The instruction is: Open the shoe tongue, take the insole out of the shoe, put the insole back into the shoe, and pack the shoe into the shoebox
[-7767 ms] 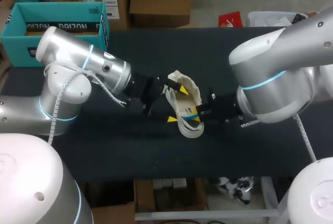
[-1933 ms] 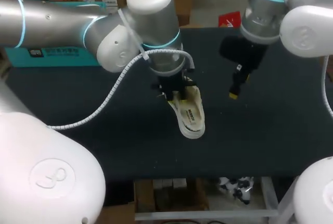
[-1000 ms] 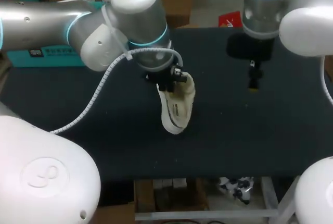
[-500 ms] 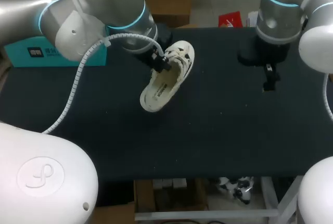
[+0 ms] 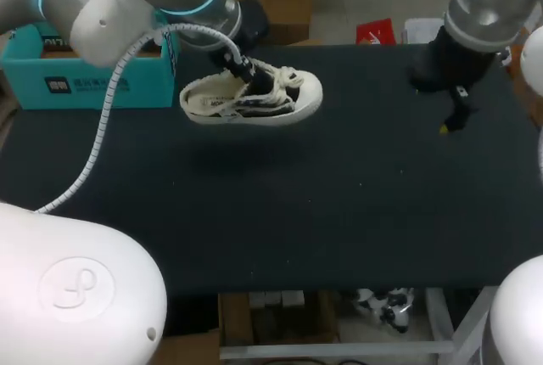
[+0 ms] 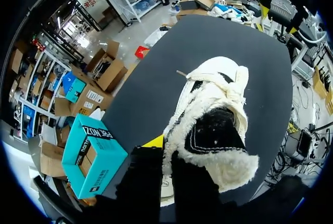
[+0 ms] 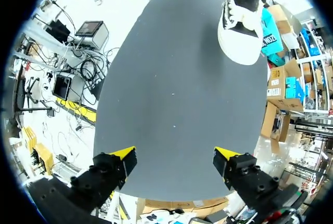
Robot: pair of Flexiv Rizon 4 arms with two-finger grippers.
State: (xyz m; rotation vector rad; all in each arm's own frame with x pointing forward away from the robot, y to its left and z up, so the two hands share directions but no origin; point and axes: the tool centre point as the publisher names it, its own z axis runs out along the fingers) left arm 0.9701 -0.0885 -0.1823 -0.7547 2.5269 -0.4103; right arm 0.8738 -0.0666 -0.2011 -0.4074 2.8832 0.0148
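Overhead, we see our left gripper (image 5: 244, 75) clenched on the shoe (image 5: 254, 100), held above the table (image 5: 339, 212) just beside the teal shoebox (image 5: 93, 76). Our right gripper (image 5: 452, 117) hangs well apart. The left wrist view adds the fleecy collar pinched between the fingers (image 6: 195, 193). Only the right wrist view shows the right jaws spread, grasping nothing.

A cream-white lace-up sneaker with fleecy lining (image 5: 254, 98) hangs level off the table, pinched at its collar by the left claw (image 5: 244, 76). A teal cardboard shoebox (image 5: 85, 85) stands just beside that claw.
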